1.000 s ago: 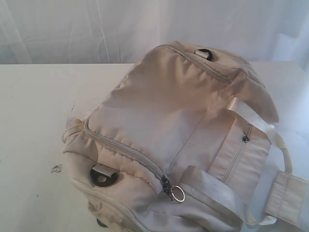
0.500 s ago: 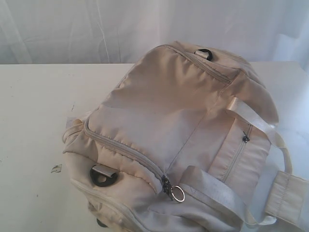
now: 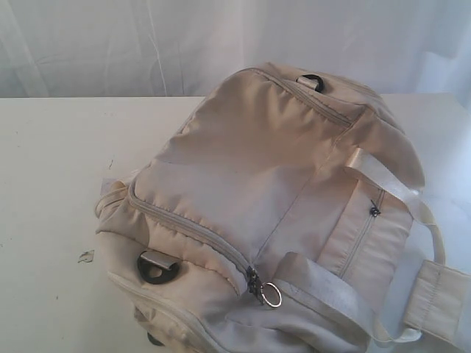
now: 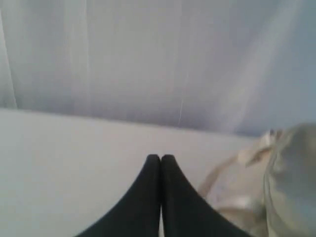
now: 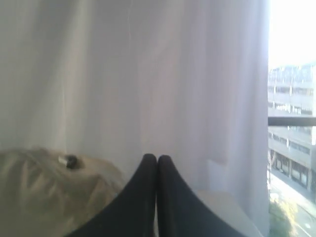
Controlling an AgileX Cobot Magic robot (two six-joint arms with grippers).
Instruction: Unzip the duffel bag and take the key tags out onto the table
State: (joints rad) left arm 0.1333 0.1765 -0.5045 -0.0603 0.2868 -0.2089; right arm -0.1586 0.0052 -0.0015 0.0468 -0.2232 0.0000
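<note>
Nearest in the exterior view is the low end of the duffel bag (image 3: 250, 169), which lies on the white table (image 3: 51, 184) and fills most of its right half. A dark D-ring (image 3: 156, 269) hangs at that near end. Just beside it, a grey zipper (image 3: 188, 228) runs closed to its pull ring (image 3: 272, 296). A pale strap (image 3: 324, 298) crosses the near corner, and the side pocket's zipper (image 3: 364, 232) is also closed. A small scuff (image 3: 86, 256) marks the table to the left of the bag. Farther back, the smooth beige top panel rises to a second closed zipper (image 3: 316, 99) and another D-ring (image 3: 312, 81) at the far end. A white curtain (image 3: 147, 44) hangs behind the table.

The left gripper (image 4: 160, 158) has its black fingers pressed together with nothing between them. It is held above bare table, with the bag's edge and loose straps off to one side.

The right gripper (image 5: 157, 158) is likewise closed and empty. The bag lies below and beside it, with curtain and a window showing buildings (image 5: 291, 123) beyond.
</note>
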